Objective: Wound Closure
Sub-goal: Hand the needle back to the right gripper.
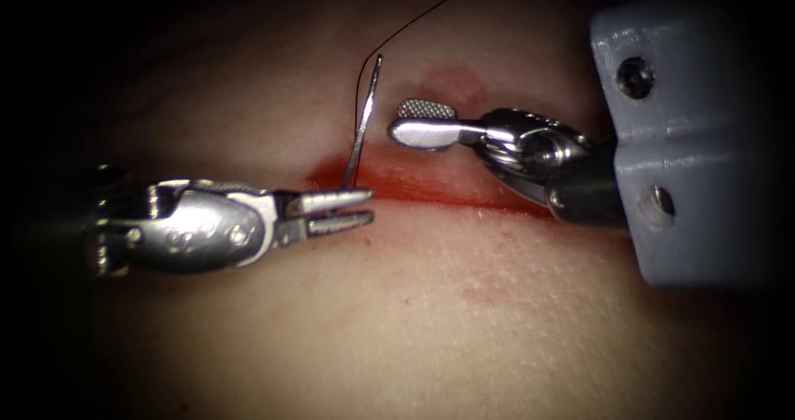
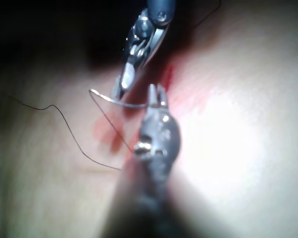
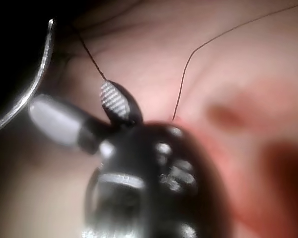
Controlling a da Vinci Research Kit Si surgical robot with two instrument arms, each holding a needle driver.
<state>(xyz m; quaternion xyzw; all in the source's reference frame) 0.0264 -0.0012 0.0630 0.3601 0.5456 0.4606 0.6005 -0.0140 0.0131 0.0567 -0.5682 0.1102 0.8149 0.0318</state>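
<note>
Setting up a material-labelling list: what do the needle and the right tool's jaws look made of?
Needle, held in the left tool: likely polished steel, with a thin bright glint. Right tool, jaws open and holding nothing: shiny metal, one face cross-hatched.

There are no words, numbers, labels or signs to read on anything in these pictures.
</note>
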